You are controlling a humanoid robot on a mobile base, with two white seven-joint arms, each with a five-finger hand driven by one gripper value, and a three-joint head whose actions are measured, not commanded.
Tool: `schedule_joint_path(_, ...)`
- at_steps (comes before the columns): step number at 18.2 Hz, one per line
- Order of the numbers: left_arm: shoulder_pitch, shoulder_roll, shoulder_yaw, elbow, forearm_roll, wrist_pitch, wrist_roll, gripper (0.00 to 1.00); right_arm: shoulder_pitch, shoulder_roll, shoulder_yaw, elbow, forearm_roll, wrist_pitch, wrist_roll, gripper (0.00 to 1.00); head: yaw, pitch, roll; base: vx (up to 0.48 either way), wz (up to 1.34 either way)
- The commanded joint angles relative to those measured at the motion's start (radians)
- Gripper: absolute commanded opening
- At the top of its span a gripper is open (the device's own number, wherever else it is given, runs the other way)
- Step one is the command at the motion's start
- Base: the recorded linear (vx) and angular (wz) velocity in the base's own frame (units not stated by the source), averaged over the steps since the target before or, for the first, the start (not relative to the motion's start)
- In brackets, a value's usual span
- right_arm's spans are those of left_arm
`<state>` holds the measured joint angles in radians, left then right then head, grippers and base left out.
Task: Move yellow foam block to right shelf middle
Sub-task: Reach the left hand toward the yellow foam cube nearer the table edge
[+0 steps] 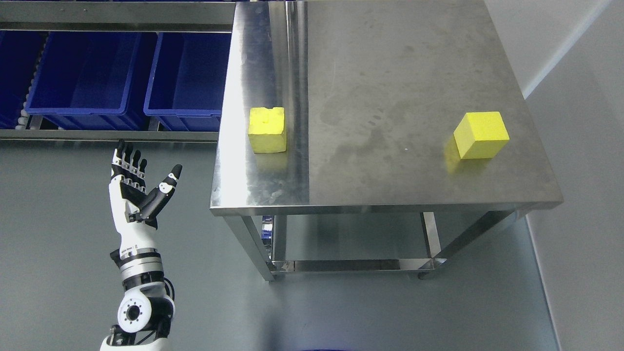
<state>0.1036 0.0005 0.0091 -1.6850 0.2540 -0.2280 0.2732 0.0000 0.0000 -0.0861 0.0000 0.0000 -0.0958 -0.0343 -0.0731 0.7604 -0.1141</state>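
Note:
Two yellow foam blocks sit on a steel table (390, 73). One block (266, 129) is near the table's left edge. The other block (481, 135) is near the right edge, turned at an angle. My left hand (141, 178) is raised over the floor to the left of the table, palm up, fingers spread and empty. It is well apart from both blocks. My right arm does not show.
Blue plastic bins (87, 78) (187, 78) stand on a low steel rack (112, 19) at the upper left. A grey wall (575, 146) runs close along the table's right side. Grey floor (58, 243) lies around my left arm.

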Motion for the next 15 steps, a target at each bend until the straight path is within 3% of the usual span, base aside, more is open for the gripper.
schedule_joint_path(1,0.004,0.017,0.022,-0.004,0.016,0.001,-0.005,1.0,0.012,-0.017,-0.001,-0.017,0.002,0.001,0.001,1.0,0.0,0.0,0.0,0.0,0.0)
schedule_joint_path(6,-0.031,0.033,0.029,-0.005,0.014,-0.04,-0.034,1.0,0.012,-0.017,0.0,-0.017,0.002,0.001,0.001,1.0,0.0,0.0,0.0,0.0,0.0)
schedule_joint_path(9,-0.093,0.139,0.025,-0.009,0.013,-0.129,-0.098,1.0,0.012,-0.017,0.0,-0.017,0.002,0.001,0.001,1.0,0.0,0.0,0.0,0.0,0.0)
schedule_joint_path(15,-0.244,0.354,-0.026,0.008,-0.033,-0.136,-0.38,1.0,0.012,-0.017,0.0,-0.017,0.002,0.001,0.001,1.0,0.0,0.0,0.0,0.0,0.0)
